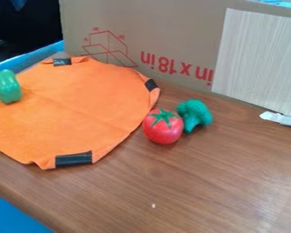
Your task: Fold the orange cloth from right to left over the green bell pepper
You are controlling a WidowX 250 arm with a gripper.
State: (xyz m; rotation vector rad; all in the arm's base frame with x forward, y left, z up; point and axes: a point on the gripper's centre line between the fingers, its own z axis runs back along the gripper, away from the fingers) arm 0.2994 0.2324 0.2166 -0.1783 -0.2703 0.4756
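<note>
The broccoli (pixel 195 113) lies on the table (pixel 233 182), near the foot of the cardboard (pixel 148 27) that stands along the table's far edge. Its rounded head points away toward the cardboard and its short stalk points back toward the near edge, so its long axis runs from far to near. Just beside it, on the left, sits the tomato (pixel 163 129), roundish, with its green leafy top turned up and its lower side down on the table. Whether the two touch, I cannot tell.

The tomato is close by the right-hand edge of the orange cloth (pixel 69 109), which is spread flat over the left part of the table. Toward the cloth's far left side rests the green pepper (pixel 8 88), on its side, its long axis slanting slightly from far to near.

I count one broccoli, one tomato, one pepper and one cloth, with three black strips (pixel 74 159) along the cloth's border.

None of these things sits in a container. A pale wood-grain panel (pixel 260 59) leans against the cardboard at the right, a small white object (pixel 281 119) by its foot.

How far open the claw is, and whether it has hold of anything, I cannot tell.
</note>
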